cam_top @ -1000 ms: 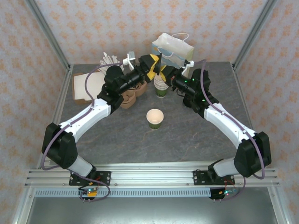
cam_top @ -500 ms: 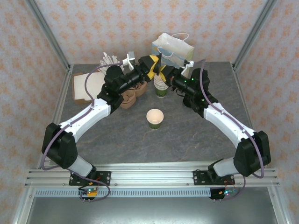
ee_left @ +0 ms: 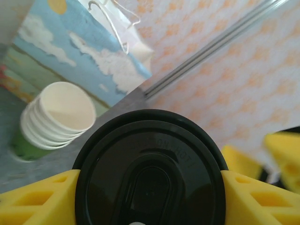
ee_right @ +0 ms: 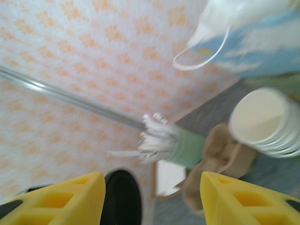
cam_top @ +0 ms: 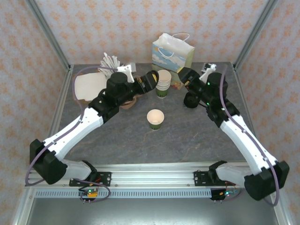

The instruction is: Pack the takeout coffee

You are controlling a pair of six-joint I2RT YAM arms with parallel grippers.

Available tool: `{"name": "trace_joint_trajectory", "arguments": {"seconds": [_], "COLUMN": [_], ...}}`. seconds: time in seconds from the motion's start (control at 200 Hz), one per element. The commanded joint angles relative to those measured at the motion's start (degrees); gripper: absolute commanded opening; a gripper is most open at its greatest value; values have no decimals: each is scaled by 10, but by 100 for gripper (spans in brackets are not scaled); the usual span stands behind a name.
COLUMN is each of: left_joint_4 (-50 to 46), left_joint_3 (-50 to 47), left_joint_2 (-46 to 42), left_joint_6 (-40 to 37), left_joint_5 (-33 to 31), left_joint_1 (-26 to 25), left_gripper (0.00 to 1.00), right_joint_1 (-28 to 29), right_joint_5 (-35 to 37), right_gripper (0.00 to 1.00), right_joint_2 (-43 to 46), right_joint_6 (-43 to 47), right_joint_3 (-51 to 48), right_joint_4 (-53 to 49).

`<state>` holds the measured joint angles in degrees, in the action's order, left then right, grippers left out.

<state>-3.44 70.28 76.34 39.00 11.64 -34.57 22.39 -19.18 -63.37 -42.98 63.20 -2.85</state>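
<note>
My left gripper is shut on a round black lid, its rim pinched between the yellow fingers; it hangs just left of the stack of lidless cups. A single cream cup with a green band stands open-topped in the middle of the table. A lidded takeout coffee is out of view. My right gripper is open with nothing between its fingers, right of the stack. The held lid appears edge-on in the right wrist view.
A blue gift bag stands at the back behind the cup stack. Brown cup carriers, a white box and a cup of white sticks sit back left. A dark pile of lids lies under my right arm.
The two grippers, close together above the cup stack before, have drawn apart. The left has dropped leftward with the lid; the right has pulled back to the right and stands open.
</note>
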Motion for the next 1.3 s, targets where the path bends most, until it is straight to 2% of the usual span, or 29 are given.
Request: {"name": "trace_joint_trajectory", "arguments": {"seconds": [0.0, 0.09, 0.13, 0.195, 0.28, 0.776, 1.296], "left_joint_4": [-129, -152, -157, -161, -159, -139, -121], "left_joint_3": [-27, -43, -49, -57, -63, -61, -72], "left_joint_2": [1, 16, 24, 35, 47, 122, 137], "left_joint_6": [-181, -217, -229, -241, -249, -258, -249], "left_joint_5": [-112, -138, -152, -167, -173, -172, -160], "left_joint_1": [-32, -62, -75, -92, -104, -127, -134], "left_gripper": [66, 65, 65, 65, 66, 68, 68], "right_joint_1": [-2, -7, -11, -15, -19, -26, -27], "right_joint_5": [114, 134, 139, 145, 154, 151, 146], "right_gripper": [60, 62, 69, 73, 75, 77, 78], "right_joint_2": [18, 8, -1, -19, -35, -41, -41], "right_joint_6": [140, 181, 197, 216, 230, 229, 226], "right_joint_3": [5, 10, 15, 26, 31, -1, -9], "right_joint_4": [-118, -151, -167, -196, -216, -207, -213]}}
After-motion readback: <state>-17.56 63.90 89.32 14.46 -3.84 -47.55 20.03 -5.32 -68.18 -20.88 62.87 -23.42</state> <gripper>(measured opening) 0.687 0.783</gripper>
